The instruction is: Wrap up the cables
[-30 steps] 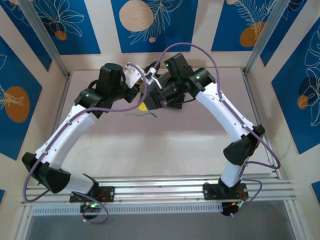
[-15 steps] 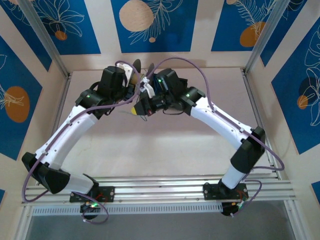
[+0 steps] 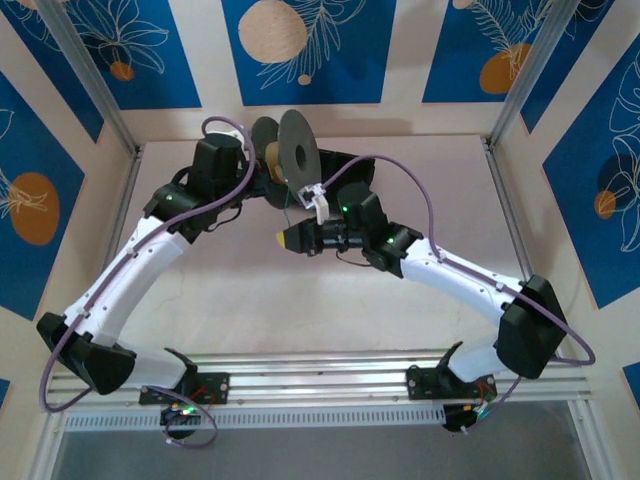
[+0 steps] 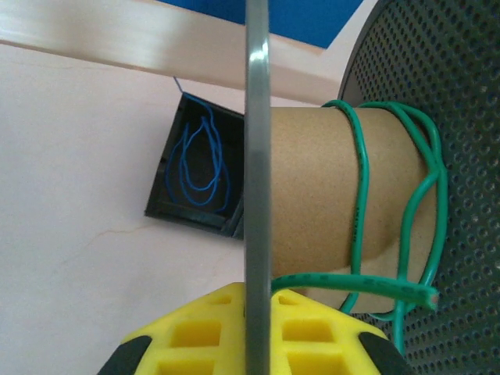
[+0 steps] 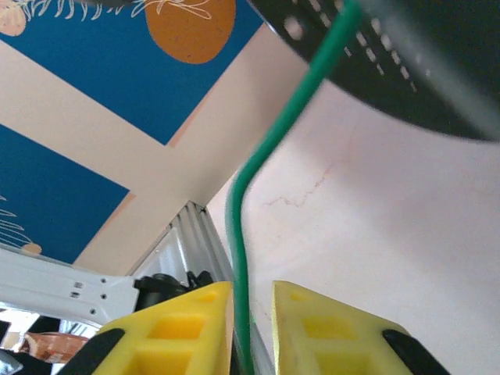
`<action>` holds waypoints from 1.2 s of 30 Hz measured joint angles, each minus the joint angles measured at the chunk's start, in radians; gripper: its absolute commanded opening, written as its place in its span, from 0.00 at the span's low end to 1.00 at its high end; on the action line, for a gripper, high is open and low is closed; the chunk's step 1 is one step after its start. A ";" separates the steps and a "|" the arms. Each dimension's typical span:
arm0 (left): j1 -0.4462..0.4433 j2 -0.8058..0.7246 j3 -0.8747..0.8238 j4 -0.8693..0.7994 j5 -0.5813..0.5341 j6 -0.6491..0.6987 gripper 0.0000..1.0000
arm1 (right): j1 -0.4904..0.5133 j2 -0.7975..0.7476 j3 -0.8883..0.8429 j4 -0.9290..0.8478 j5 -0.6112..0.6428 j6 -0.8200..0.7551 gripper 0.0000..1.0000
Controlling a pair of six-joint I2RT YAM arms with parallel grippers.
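Observation:
In the left wrist view my left gripper (image 4: 258, 303) is shut on the thin grey flange (image 4: 258, 141) of a spool (image 3: 297, 148). The green cable (image 4: 359, 207) loops a few times round the spool's cardboard core (image 4: 308, 195), with its cut end sticking out near the perforated far flange (image 4: 437, 86). From that flange (image 5: 406, 62) the green cable (image 5: 262, 152) runs down between the yellow fingers of my right gripper (image 5: 251, 295), which is opening. From above, my right gripper (image 3: 288, 239) sits just in front of and below the spool.
A black tray (image 4: 176, 209) lies on the table by the back wall, with a blue cable (image 4: 199, 160) coiled loosely inside it. Aluminium frame posts (image 3: 100, 90) stand at the back corners, and a rail (image 3: 320, 375) runs along the near edge.
The left arm has turned the spool so its discs stand up near the back wall. The right gripper has pulled back toward the near side with the green cable.

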 measured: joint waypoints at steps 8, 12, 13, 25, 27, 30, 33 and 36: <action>0.042 0.000 0.000 0.027 0.145 -0.071 0.00 | -0.087 -0.037 -0.161 0.198 0.002 0.045 0.26; 0.075 -0.002 0.000 0.032 0.197 -0.091 0.00 | -0.134 -0.037 -0.209 0.264 -0.021 0.070 0.29; 0.084 -0.002 0.000 0.032 0.207 -0.094 0.00 | -0.146 -0.037 -0.216 0.276 -0.026 0.075 0.29; 0.117 -0.066 -0.011 0.098 0.278 -0.116 0.00 | -0.227 -0.061 -0.331 0.435 -0.090 0.307 0.56; 0.119 -0.077 -0.020 0.116 0.289 -0.114 0.00 | -0.240 -0.087 -0.343 0.436 -0.095 0.366 0.65; 0.120 -0.090 -0.049 0.161 0.304 -0.111 0.00 | -0.269 -0.143 -0.367 0.463 -0.098 0.465 0.75; 0.120 -0.103 -0.091 0.206 0.311 -0.108 0.00 | -0.301 -0.188 -0.409 0.511 -0.101 0.570 0.76; 0.120 -0.121 -0.138 0.236 0.307 -0.094 0.00 | -0.323 -0.198 -0.437 0.544 -0.106 0.668 0.77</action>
